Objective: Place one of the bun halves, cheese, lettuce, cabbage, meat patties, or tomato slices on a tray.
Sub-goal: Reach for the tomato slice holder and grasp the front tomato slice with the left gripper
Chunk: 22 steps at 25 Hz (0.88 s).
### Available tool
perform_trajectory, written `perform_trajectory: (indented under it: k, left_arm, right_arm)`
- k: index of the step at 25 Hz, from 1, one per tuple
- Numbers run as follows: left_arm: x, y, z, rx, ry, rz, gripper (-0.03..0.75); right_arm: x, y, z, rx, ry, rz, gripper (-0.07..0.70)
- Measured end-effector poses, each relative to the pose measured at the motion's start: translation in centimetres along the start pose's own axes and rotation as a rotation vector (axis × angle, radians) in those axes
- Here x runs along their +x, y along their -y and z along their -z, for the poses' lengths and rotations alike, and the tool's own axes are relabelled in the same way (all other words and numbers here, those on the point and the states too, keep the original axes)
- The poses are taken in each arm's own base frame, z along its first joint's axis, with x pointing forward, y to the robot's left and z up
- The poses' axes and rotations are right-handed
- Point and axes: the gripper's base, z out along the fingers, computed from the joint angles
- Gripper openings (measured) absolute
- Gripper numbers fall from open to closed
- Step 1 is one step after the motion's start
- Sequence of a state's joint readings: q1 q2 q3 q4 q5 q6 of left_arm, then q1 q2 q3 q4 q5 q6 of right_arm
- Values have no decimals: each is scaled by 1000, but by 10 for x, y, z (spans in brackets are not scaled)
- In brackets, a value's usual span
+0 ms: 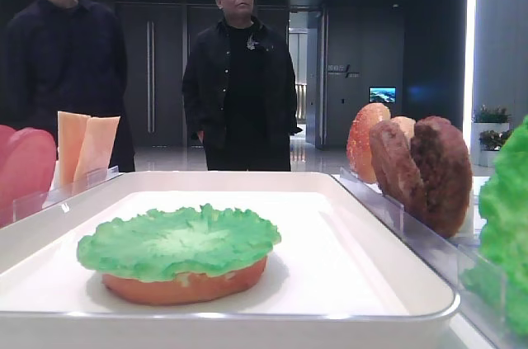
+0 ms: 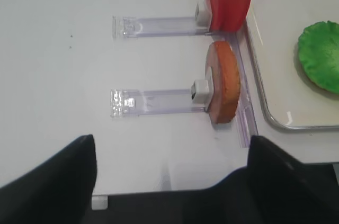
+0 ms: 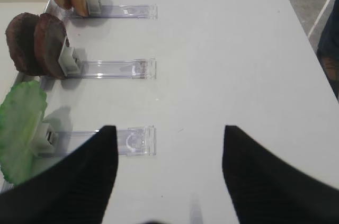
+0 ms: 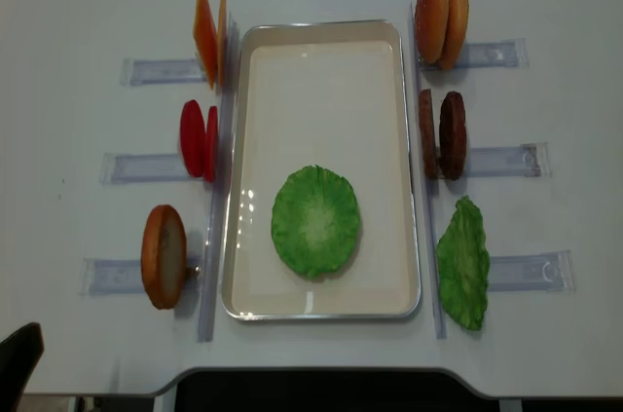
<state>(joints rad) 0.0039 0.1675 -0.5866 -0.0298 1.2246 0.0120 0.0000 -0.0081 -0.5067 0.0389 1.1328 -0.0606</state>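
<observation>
The white tray (image 4: 321,71) lies mid-table. In it a bun half (image 1: 186,287) sits flat with a lettuce (image 4: 315,220) leaf on top. Left of the tray stand cheese (image 4: 209,32), tomato slices (image 4: 198,139) and a bun half (image 4: 164,256). Right of it stand two bun halves (image 4: 441,18), meat patties (image 4: 441,134) and another lettuce (image 4: 462,264). My left gripper (image 2: 172,152) hangs open and empty over the table's front edge, short of the standing bun half (image 2: 225,83). My right gripper (image 3: 168,128) is open and empty, right of the standing lettuce (image 3: 21,128).
Each standing piece leans in a clear plastic rack (image 4: 506,271) lying flat on the white table (image 4: 78,3). Two people (image 1: 239,77) in dark clothes stand behind the table. A dark bit of the left arm (image 4: 19,363) shows at the front left corner.
</observation>
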Motion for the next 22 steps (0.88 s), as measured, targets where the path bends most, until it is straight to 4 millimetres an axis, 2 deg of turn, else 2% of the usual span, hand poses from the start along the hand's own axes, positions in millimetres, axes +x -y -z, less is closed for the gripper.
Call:
perform_trajectory:
  k: [8, 16, 22]
  left_arm:
    - [-52, -1, -17, -3, -203, 27, 692]
    - [-106, -3, -57, -20, -381, 46, 687]
    - [-132, -5, -94, -35, -497, 41, 663]
  right_arm:
    - [0, 0, 0, 1, 0, 0, 416]
    - [0, 0, 0, 1, 0, 0, 416]
    - [0, 0, 0, 1, 0, 0, 416]
